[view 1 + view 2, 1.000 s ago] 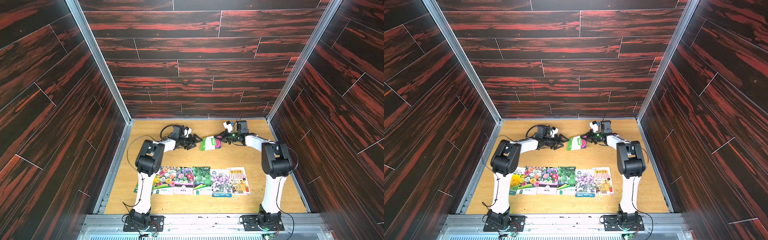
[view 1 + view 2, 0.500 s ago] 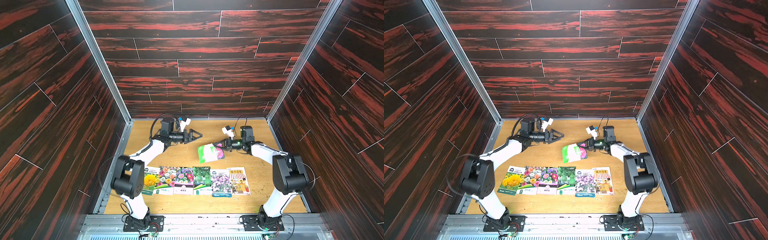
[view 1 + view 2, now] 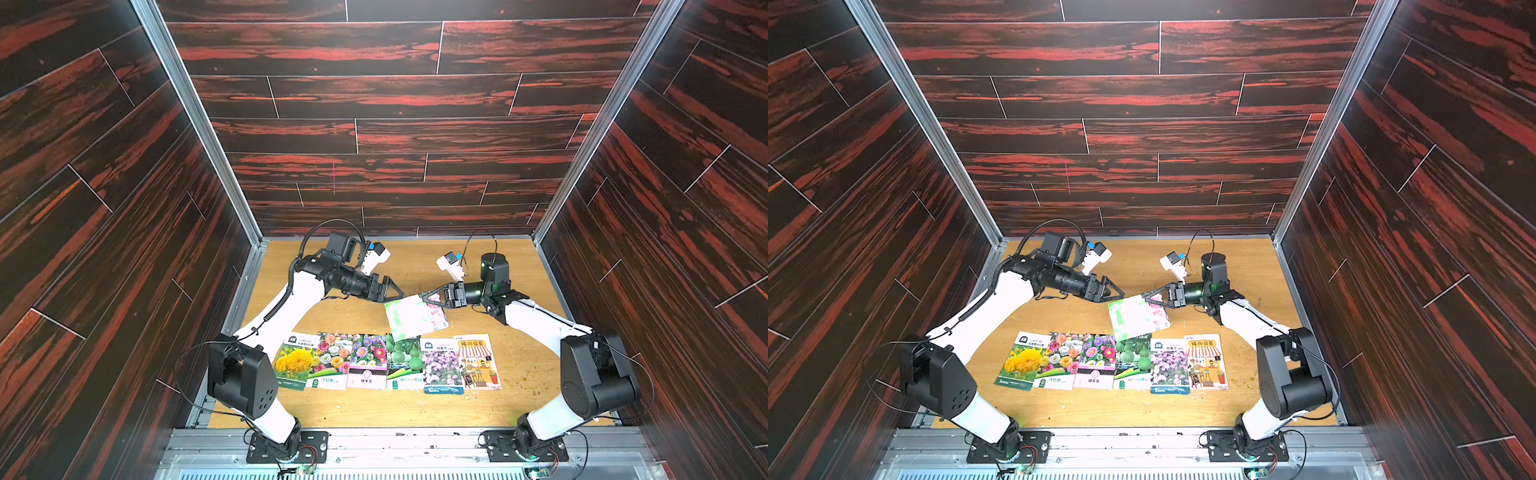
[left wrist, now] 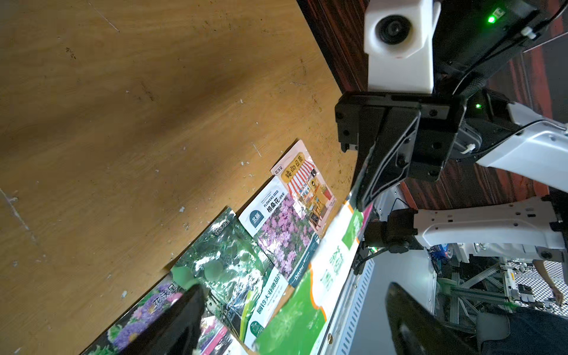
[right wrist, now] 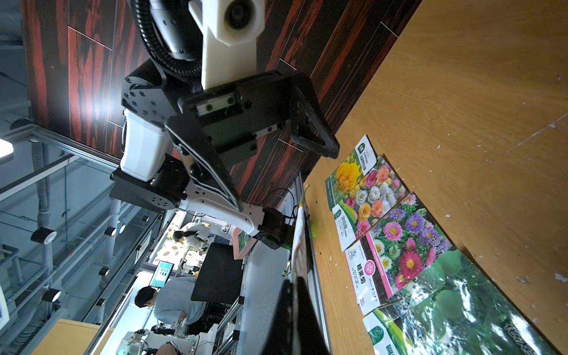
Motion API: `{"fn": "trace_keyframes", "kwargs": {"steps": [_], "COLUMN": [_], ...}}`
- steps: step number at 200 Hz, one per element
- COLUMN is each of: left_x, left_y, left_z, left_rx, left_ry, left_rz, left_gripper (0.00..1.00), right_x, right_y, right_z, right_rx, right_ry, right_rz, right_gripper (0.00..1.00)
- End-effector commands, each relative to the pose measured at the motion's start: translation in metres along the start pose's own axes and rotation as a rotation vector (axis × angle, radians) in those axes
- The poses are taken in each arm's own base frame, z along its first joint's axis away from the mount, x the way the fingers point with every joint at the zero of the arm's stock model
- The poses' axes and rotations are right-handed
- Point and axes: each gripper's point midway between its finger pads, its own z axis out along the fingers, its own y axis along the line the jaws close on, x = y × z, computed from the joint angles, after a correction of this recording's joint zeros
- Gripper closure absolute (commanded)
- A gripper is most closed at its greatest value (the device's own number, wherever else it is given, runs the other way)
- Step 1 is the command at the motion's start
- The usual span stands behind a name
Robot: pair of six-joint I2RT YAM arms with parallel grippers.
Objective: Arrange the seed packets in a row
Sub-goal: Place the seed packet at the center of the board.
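Six seed packets lie side by side near the table's front: yellow flower [image 3: 294, 362], mixed blooms [image 3: 332, 358], purple and magenta asters [image 3: 368, 360], green gourds [image 3: 403, 358], purple flowers [image 3: 441, 366], orange illustration [image 3: 477, 361]. My right gripper [image 3: 422, 296] is shut on one corner of a seventh packet [image 3: 415, 319], pink flowers with a green-and-white back, which hangs tilted above the row. My left gripper [image 3: 399, 296] stands open at that packet's far corner. In the left wrist view the held packet [image 4: 325, 276] lies between the left fingers [image 4: 184, 319] without being gripped.
The wooden table [image 3: 419, 257] carries scattered crumbs. Dark wood walls enclose it on three sides, and a metal rail [image 3: 415, 436] runs along the front. Bare wood [image 3: 534, 365] lies to the right of the row.
The right gripper has carried the pink packet from the back of the table toward the row. The left gripper, open throughout, swung up and away, then came back to the packet's free corner.
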Motion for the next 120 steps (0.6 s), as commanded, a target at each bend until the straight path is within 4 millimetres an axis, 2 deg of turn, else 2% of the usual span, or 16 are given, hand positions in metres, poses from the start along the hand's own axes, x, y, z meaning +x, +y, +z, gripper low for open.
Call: {"fn": "trace_keyframes", "kwargs": {"steps": [1, 28, 48, 72, 80, 92, 96, 102, 107, 120], "left_x": [0.011, 0.022, 0.028, 0.028, 0.027, 0.023, 0.022, 0.019, 0.016, 0.009], "left_y": [-0.018, -0.011, -0.013, -0.016, -0.015, -0.016, -0.015, -0.014, -0.012, -0.013], "left_z": [-0.004, 0.015, 0.026, 0.029, 0.029, 0.029, 0.028, 0.028, 0.028, 0.027], "left_rx": [0.011, -0.006, 0.018, 0.022, 0.017, 0.011, 0.004, -0.005, -0.019, -0.026], "left_ry": [0.054, 0.135, 0.181, 0.188, 0.185, 0.176, 0.173, 0.166, 0.158, 0.135], "left_rz": [0.054, 0.039, 0.046, 0.064, 0.067, 0.070, 0.067, 0.065, 0.058, 0.058], "left_gripper": [0.07, 0.05, 0.12, 0.21, 0.28, 0.48, 0.56, 0.75, 0.85, 0.93], "right_x": [0.001, 0.000, -0.001, -0.002, -0.003, -0.004, -0.005, -0.006, -0.007, -0.010], "right_y": [0.020, 0.024, 0.023, 0.023, 0.022, 0.022, 0.021, 0.021, 0.019, 0.014], "right_z": [0.001, 0.000, 0.001, 0.001, 0.001, 0.000, 0.000, 0.000, 0.000, -0.001], "right_rx": [-0.039, -0.040, -0.038, -0.035, -0.032, -0.027, -0.024, -0.016, -0.007, 0.018], "right_ry": [0.015, 0.011, 0.010, 0.006, 0.003, -0.001, -0.004, -0.009, -0.014, -0.026], "right_rz": [-0.054, -0.067, -0.057, -0.056, -0.056, -0.054, -0.053, -0.052, -0.047, -0.038], "right_gripper": [1.00, 1.00, 1.00, 1.00, 1.00, 1.00, 1.00, 1.00, 1.00, 1.00]}}
